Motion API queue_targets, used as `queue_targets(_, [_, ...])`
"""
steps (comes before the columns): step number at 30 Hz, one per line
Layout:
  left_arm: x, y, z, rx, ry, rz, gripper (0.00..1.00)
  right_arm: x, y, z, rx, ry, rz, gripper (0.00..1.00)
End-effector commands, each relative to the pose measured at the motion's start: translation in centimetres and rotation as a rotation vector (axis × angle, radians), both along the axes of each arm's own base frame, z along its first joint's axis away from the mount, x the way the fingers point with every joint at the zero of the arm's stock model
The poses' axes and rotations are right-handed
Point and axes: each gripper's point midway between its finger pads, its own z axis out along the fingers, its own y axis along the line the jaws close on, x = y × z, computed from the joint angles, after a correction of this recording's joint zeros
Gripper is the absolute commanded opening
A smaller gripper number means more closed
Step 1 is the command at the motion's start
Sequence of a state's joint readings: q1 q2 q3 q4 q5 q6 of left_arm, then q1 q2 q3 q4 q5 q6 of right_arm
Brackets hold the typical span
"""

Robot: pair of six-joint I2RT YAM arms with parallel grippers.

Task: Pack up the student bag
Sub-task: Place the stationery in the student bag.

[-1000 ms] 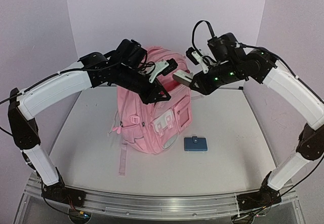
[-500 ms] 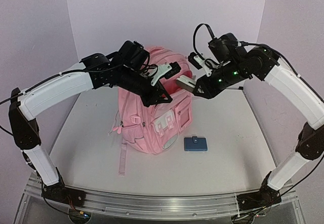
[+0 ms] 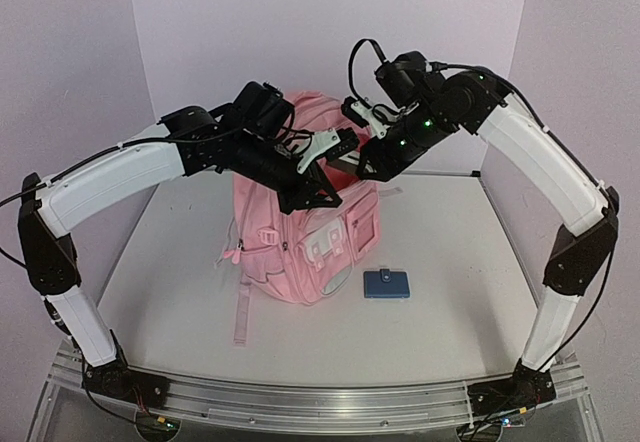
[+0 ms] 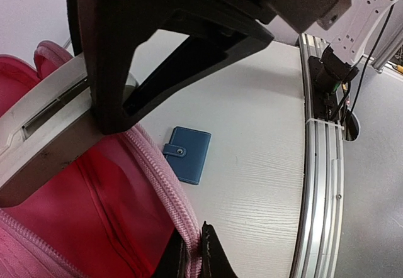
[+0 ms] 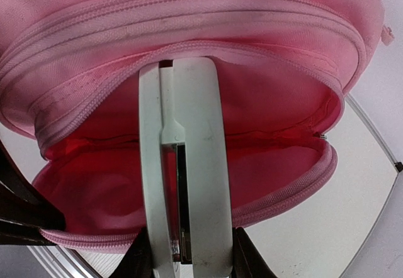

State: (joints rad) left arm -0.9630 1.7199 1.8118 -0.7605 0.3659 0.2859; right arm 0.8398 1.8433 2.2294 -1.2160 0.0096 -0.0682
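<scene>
student bag (image 5: 189, 26) — matt pink woven cloth; table (image 4: 252, 183) — smooth, faintly grained white wood.

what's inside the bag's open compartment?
Red lining, and a white object held at the mouth by the right gripper. No other contents show; the bottom is hidden by that object and the bag rim.

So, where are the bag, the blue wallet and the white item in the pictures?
bag (image 3: 292, 267): top view, its pink front.
wallet (image 3: 387, 283): top view, middle of its blue cover.
white item (image 5: 201, 152): right wrist view, its broad white face.
</scene>
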Motion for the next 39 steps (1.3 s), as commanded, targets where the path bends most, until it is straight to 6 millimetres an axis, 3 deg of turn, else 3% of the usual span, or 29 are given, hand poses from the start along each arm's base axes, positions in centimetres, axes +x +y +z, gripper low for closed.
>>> queue_targets(1, [-2.7, -0.7, 0.8, -0.043, 0.033, -0.121, 0.00, 1.2, 1.6, 2.1, 0.043, -0.079, 0.048, 0.17])
queue_targets(7, [-2.9, -0.6, 1.8, -0.079, 0.030, -0.118, 0.00, 1.8, 2.2, 4.7, 0.103, -0.174, 0.075, 0.27])
queue_targets(11, [-3.0, -0.4, 2.3, -0.091, 0.020, -0.115, 0.00, 1.0, 2.0, 5.2, 0.100, -0.176, 0.115, 0.19])
queue_targets(14, [-2.7, -0.3, 2.3, -0.088, 0.007, -0.101, 0.00, 0.7, 1.2, 4.3, 0.059, -0.146, 0.094, 0.17])
queue_targets(20, [-2.5, 0.1, 2.5, -0.081, -0.023, -0.093, 0.00, -0.4, -1.5, 0.0, -0.080, -0.024, 0.026, 0.18])
queue_targets(25, [-2.3, 0.4, 2.3, -0.064, -0.043, -0.085, 0.00, -1.7, -2.9, 0.1, -0.079, -0.002, 0.008, 0.19])
queue_targets(30, [-2.5, 0.3, 2.3, -0.066, -0.036, -0.098, 0.00, -2.3, -2.9, 0.8, -0.052, -0.002, 0.026, 0.24])
queue_targets(36, [-2.6, 0.0, 2.4, -0.071, -0.023, -0.115, 0.00, -1.2, -1.5, -1.9, -0.113, 0.038, 0.057, 0.30])
queue_targets(39, [-2.7, 0.0, 2.5, -0.070, -0.015, -0.116, 0.00, -0.3, -1.1, -1.7, -0.125, 0.008, 0.052, 0.39])
